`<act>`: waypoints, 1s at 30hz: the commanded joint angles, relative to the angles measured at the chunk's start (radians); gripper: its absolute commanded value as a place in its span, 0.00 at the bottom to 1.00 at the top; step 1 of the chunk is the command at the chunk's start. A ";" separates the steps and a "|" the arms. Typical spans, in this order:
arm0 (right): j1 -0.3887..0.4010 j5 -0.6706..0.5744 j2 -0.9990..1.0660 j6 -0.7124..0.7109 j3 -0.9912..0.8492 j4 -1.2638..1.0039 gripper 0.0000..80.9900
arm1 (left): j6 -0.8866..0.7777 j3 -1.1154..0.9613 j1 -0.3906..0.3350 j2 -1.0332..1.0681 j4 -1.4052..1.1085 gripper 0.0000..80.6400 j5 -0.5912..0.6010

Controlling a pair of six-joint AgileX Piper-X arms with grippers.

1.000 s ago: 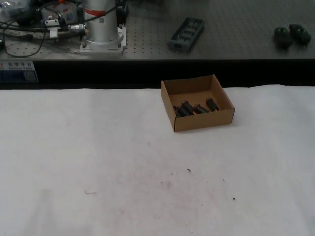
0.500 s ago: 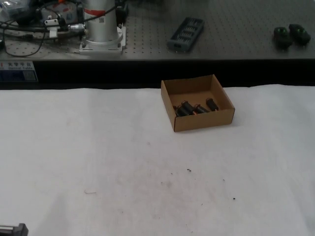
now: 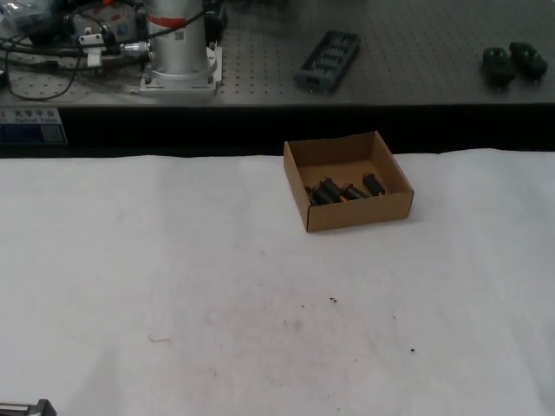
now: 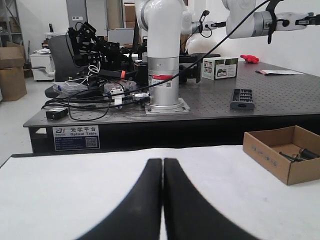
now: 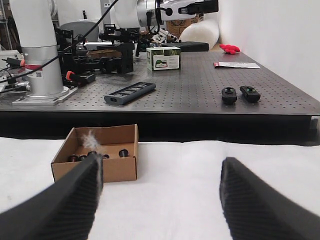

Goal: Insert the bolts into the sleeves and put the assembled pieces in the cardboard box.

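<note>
The cardboard box (image 5: 120, 169) lies well ahead of the spread right hand (image 5: 161, 169).

— How does the left gripper (image 4: 163, 162) stand?
— Closed. Its two black fingers (image 4: 142, 205) lie pressed together along their length, tips touching. They point level towards the far edge of the surface (image 4: 60, 190).
— And the right gripper (image 5: 161, 167)?
— Spread wide. Its fingers (image 5: 70, 200) stand well apart, also high and level, facing the far edge.
— Anything from above?
— A dark bit of an arm (image 3: 24, 407) at the near edge, in the left corner. I cannot tell which arm.
</note>
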 commanded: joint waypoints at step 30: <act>-0.110 0.002 -0.150 -0.007 -0.012 0.015 0.62 | -0.016 -0.013 0.272 -0.010 0.001 0.01 0.009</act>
